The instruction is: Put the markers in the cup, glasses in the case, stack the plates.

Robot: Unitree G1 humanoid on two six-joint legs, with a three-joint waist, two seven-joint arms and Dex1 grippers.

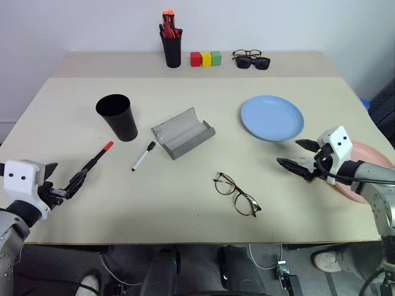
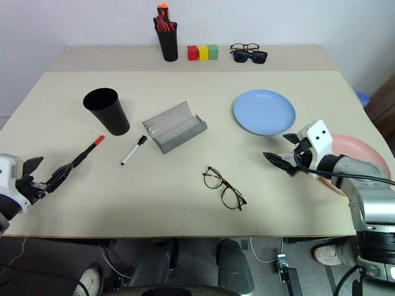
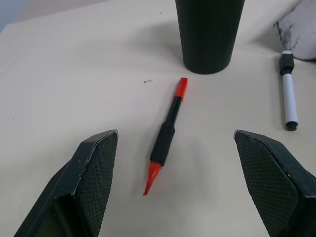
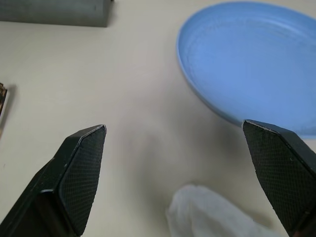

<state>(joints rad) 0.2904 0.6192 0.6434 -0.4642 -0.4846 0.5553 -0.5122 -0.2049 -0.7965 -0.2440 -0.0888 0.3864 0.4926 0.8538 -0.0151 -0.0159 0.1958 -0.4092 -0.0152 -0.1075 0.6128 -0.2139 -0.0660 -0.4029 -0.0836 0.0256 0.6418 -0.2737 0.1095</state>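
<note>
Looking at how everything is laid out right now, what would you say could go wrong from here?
1. The left gripper is open around the red-capped marker, which lies flat on the table; closing could roll or flick it away.
2. The black cup stands just beyond the marker; a careless lift might topple it.
3. The right gripper hovers open beside the blue plate, left of the pink plate; grabbing a shallow rim could slip.

Beige table (image 1: 185, 203) bearing cup (image 1: 117, 117), plates (image 1: 272, 117), glasses (image 1: 237, 194)
</note>
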